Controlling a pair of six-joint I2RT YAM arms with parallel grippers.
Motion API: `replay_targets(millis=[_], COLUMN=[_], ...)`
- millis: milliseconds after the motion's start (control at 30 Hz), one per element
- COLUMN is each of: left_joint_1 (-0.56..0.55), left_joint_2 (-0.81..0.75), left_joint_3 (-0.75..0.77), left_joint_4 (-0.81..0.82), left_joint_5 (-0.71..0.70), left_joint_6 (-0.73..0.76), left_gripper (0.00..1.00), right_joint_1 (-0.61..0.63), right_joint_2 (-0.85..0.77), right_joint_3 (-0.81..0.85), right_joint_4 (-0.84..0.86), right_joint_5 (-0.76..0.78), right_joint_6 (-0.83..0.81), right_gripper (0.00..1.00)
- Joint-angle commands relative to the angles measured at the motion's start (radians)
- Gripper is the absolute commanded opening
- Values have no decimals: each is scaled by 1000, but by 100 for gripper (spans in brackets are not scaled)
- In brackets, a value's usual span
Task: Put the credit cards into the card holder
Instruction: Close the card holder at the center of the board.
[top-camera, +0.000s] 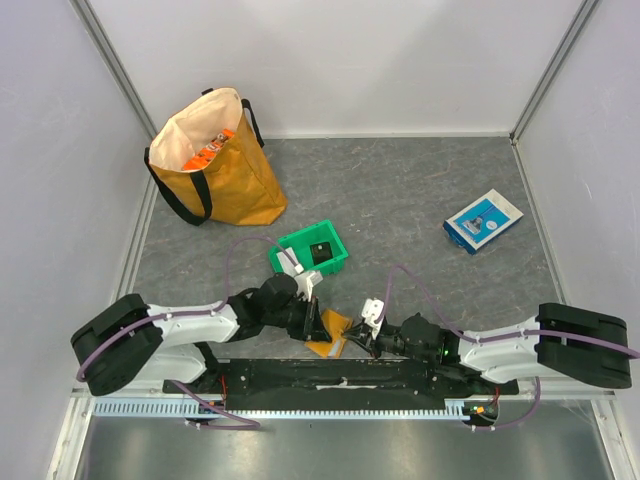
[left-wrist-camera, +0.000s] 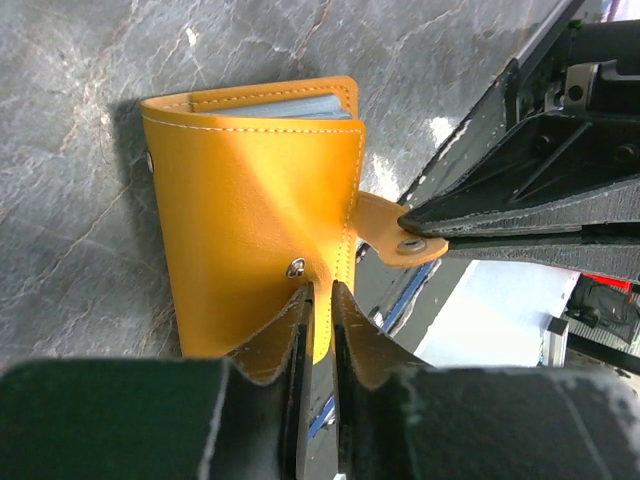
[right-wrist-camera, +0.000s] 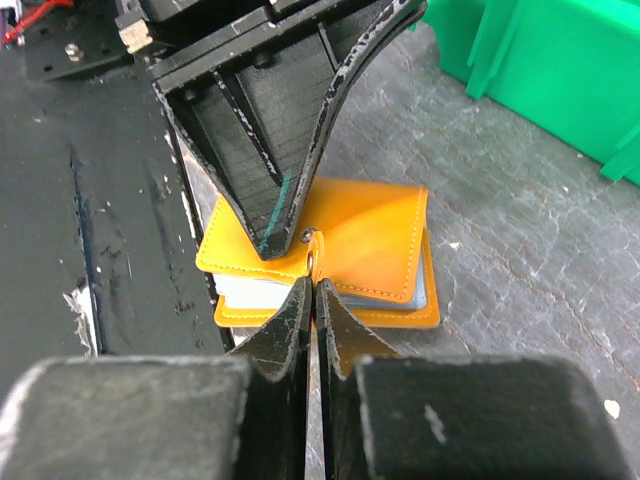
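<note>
Pinched tight, our left gripper (left-wrist-camera: 320, 300) bites the free edge of the card holder (left-wrist-camera: 250, 200), on its front cover; the two fingertips nearly meet, with only the orange leather between them, just beside a small metal snap stud (left-wrist-camera: 296, 267). Our right gripper (right-wrist-camera: 312, 290) is likewise closed, its tips clamped on the little snap tab (left-wrist-camera: 385, 238) that sticks out from the card holder's side; the two grippers come almost tip to tip over it.

We find the card holder lying on the grey table (top-camera: 400, 190), near the front edge and between the two arms, right at the edge of the black base plate (top-camera: 300, 375); it is folded nearly closed. Between its covers we make out the pale edges of credit cards (left-wrist-camera: 300, 105) stacked inside; how many, we cannot tell.

Near the card holder, on its far side, stands the green bin (right-wrist-camera: 550, 70), with a dark flat thing in it that we cannot identify; the orange-yellow tote bag (top-camera: 215, 165) stands at the far left, well apart; the blue-and-white box (top-camera: 483, 220) lies off to the right.
</note>
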Motion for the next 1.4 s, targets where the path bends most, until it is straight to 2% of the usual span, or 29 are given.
replay_targets(millis=[0, 67, 233, 400, 500, 667, 733, 800, 867, 1000, 1167, 1300, 1367], left_joint_1=[-21, -24, -29, -29, -29, -29, -29, -27, -27, -29, -29, -27, -29], left_joint_2=[43, 40, 14, -88, -181, -294, -308, -276, -224, -138, -170, -225, -257], left_joint_3=[2, 1, 7, 38, 65, 90, 82, 81, 79, 61, 36, 16, 8], left_joint_4=[-27, -12, -14, -128, -252, -352, -378, -392, -375, -283, -289, -301, -301], left_joint_5=[-50, -38, -25, -90, -180, -310, -364, -390, -378, -312, -335, -346, -354], left_joint_6=[-19, -20, -14, 23, 44, 75, 70, 77, 93, 109, 106, 103, 95], left_gripper=[18, 19, 29, 32, 35, 43, 52, 52, 51, 50, 51, 52, 53], right_joint_1=[3, 3, 3, 3, 3, 3, 3, 3, 3, 4, 17, 20, 21], right_joint_2=[3, 7, 25, -30, -109, -223, -246, -244, -223, -139, -50, -54, -77], right_joint_3=[7, 29, 56, 101, 122, 171, 208, 243, 266, 261, 251, 242, 240], right_joint_4=[28, -21, -63, -184, -277, -507, -631, -756, -819, -752, -687, -681, -693], right_joint_5=[7, 35, 63, 151, 196, 279, 322, 319, 249, 88, 50, 49, 63], right_joint_6=[-22, -10, 4, 59, 116, 298, 434, 534, 590, 663, 709, 722, 705], right_gripper=[9, 11, 17, 19, 20, 22, 22, 19, 17, 10, 9, 16, 26])
